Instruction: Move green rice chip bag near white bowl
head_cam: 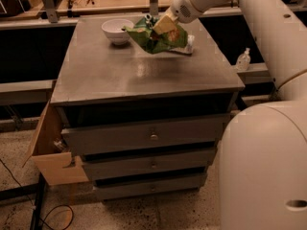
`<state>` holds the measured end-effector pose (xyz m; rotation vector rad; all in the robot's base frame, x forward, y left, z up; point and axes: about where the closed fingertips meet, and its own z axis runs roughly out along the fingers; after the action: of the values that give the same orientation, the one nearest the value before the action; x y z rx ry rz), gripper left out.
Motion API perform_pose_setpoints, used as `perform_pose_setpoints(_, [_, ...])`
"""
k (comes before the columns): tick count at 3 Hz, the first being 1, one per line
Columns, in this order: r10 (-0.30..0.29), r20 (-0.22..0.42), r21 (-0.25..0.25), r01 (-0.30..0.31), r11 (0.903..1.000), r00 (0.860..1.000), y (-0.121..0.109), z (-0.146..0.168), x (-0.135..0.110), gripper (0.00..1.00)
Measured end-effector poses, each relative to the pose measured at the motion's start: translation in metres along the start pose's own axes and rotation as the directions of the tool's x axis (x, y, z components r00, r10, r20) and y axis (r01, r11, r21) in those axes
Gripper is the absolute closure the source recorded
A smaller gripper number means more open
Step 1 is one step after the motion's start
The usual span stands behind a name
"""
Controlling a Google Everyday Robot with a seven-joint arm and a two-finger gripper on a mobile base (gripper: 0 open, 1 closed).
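My gripper point(164, 25) is clamped on the bag point(147, 36), top centre, held clear of the tabletop point(144, 78) so it won't drag; bowl point(117, 30) is just left.

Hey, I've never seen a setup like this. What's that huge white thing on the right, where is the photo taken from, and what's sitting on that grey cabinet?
The white bulk is a robot: a rolling base with one arm reaching in from the upper right. There is more than one picture. The camera looks down from close to the robot's body, but exactly where it is mounted is not known. At the arm's tip is a two-finger claw, closed on a green rice chip bag, which seems lifted just off the grey drawer cabinet. On the cabinet top sit a white bowl, left of the bag, and a small white bottle at the bag's right edge.
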<state>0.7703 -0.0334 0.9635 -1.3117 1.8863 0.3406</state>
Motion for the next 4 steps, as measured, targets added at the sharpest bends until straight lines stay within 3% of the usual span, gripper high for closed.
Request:
perform_pose_setpoints(1, [0.018, 0.058, 0.107, -0.025, 0.9939, 0.998, -0.015, 0.01, -0.034, 1.0])
perform_pose_setpoints(2, [-0.015, 0.081, 0.142, 0.003, 0.9898, 0.997, -0.008, 0.031, -0.056, 0.82])
perform_pose_setpoints(4, [-0.078, 0.09, 0.14, 0.065, 0.9879, 0.993, 0.014, 0.054, -0.071, 0.36])
